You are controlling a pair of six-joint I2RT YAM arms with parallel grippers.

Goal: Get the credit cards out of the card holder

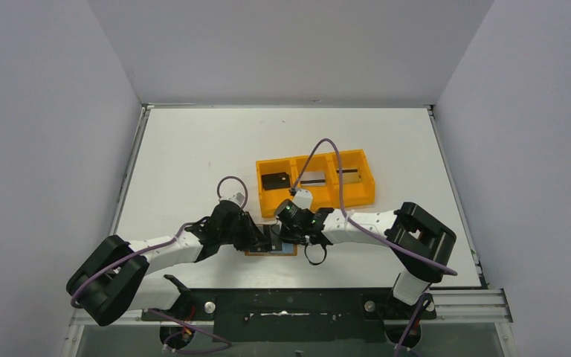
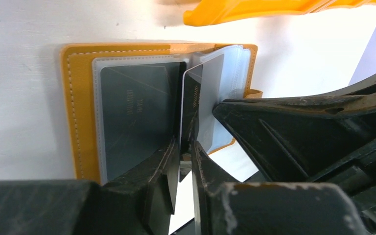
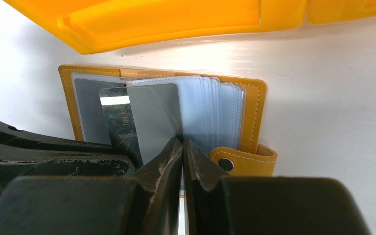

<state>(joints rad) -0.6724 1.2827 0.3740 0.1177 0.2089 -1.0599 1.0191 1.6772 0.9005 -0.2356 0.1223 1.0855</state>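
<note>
Three grey walls (image 1: 44,134), white table (image 1: 193,149), right hand (image 3: 182,144) closed, left hand (image 2: 186,149) state unclear

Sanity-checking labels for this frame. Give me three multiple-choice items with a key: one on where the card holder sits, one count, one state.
1. Where does the card holder lie relative to the orange tray?
A) in front of it, on the near side
B) inside its middle compartment
C) beyond it, at the far edge

2. How many compartments does the tray have?
A) two
B) three
C) five

3. The card holder is:
A) snapped shut
B) open, clear sleeves showing
C) standing on edge

Key:
1 A, the top view shows it just below the tray.
2 B, the top view shows three compartments side by side.
3 B, both wrist views show it spread open with sleeves fanned.
</note>
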